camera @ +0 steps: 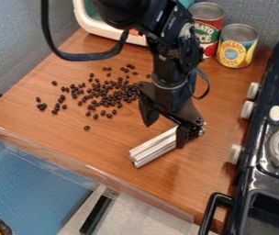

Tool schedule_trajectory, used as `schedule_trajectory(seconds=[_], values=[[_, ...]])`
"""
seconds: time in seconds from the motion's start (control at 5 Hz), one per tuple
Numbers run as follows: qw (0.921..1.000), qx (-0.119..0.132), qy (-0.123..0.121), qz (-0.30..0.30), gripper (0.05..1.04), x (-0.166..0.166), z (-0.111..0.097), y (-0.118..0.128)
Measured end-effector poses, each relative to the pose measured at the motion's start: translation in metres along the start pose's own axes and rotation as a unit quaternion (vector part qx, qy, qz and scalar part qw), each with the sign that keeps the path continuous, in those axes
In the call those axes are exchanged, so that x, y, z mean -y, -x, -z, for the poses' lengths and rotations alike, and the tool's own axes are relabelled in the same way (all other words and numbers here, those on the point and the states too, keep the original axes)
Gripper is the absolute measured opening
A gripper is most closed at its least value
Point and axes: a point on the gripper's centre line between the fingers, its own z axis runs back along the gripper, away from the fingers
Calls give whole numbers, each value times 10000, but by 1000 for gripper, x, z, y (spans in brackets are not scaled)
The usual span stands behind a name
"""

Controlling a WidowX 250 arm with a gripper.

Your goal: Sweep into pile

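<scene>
Room for my claw [164, 134]: strip of counter [99, 144] between beans [109, 93] and front edge. Stove [261, 167] with jutting knobs [235, 154] blocks one side; red can [210, 26], yellow can [236, 49] and white-rimmed bin [97, 28] block the back.

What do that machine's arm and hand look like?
The arm is black and chunky, with small white markings higher up. A thick black cable loops off one side, a thinner one beside the wrist. The hand is black too, with tapered fingers.
</scene>
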Motion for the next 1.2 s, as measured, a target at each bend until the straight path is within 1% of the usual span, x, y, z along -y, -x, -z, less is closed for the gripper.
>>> schedule_trajectory(seconds=[0.2,0.4,0.6,0.8,1.0,1.2], values=[[9999,-145,20,1,999,1,7,5],[9998,-179,124,35,999,4,7,6],[9996,-230,187,-10,949,-2,9,7],[9994,-338,101,-15,655,-5,14,11],[9984,-524,-155,122,406,-6,25,13],[9971,-610,-437,93,395,-13,28,14]])
